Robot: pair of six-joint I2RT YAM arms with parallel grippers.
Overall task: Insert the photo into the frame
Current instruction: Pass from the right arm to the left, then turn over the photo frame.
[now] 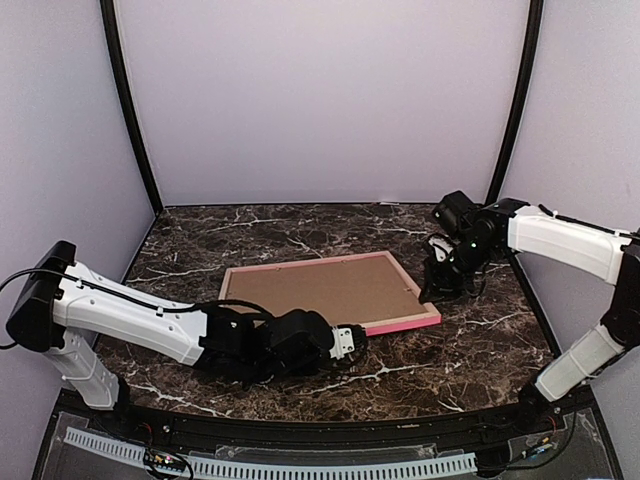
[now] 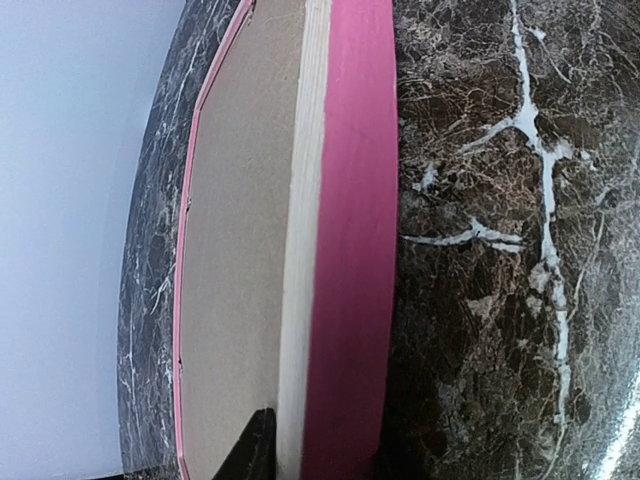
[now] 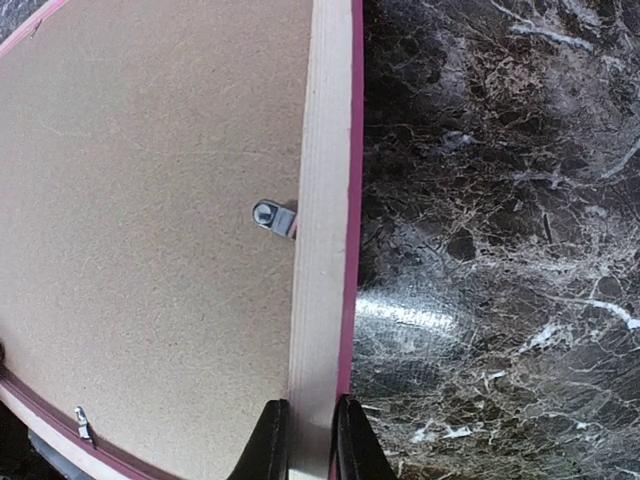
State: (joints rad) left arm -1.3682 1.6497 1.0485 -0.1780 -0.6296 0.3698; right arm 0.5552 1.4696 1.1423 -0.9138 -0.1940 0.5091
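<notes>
At about 6 o'clock of the frame (image 1: 405, 325), the left gripper (image 1: 350, 340) lay low over the marble table (image 1: 480, 350), one finger (image 2: 255, 450) over the brown backing board (image 1: 320, 290) just inside the near rail; whether the jaws pinched that rail could not be told. The frame was held up over the table's centre, pale back up, with the board seated inside it. At its 3 o'clock edge, the right gripper (image 1: 440, 288) was clamped across the side rail, near a small metal tab (image 3: 272, 216).
</notes>
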